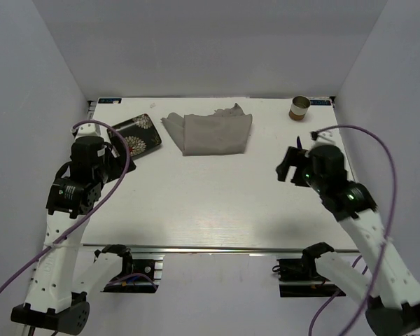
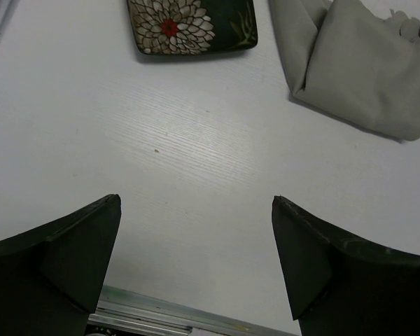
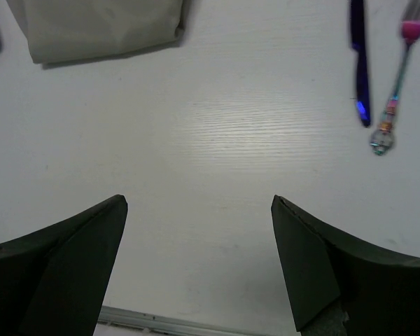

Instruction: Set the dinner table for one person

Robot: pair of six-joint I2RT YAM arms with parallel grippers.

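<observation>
The dinner table [image 1: 210, 203] is a large white top with a metal rail [image 1: 196, 248] along its near edge. A dark square plate with a flower pattern [image 1: 134, 134] lies at the back left, and shows in the left wrist view [image 2: 192, 24]. A folded grey cloth [image 1: 210, 131] lies at the back middle. A dark knife [image 3: 359, 63] and a fork with a pink beaded handle [image 3: 395, 77] lie side by side in the right wrist view. My left gripper [image 2: 196, 203] is open and empty above bare table, near the plate. My right gripper [image 3: 199, 201] is open and empty above bare table.
A small brown cup [image 1: 299, 107] stands at the back right corner. White walls close in the table on the left, back and right. Only the tip of the knife and none of the fork show in the top view, where the right arm [image 1: 336, 189] covers that side.
</observation>
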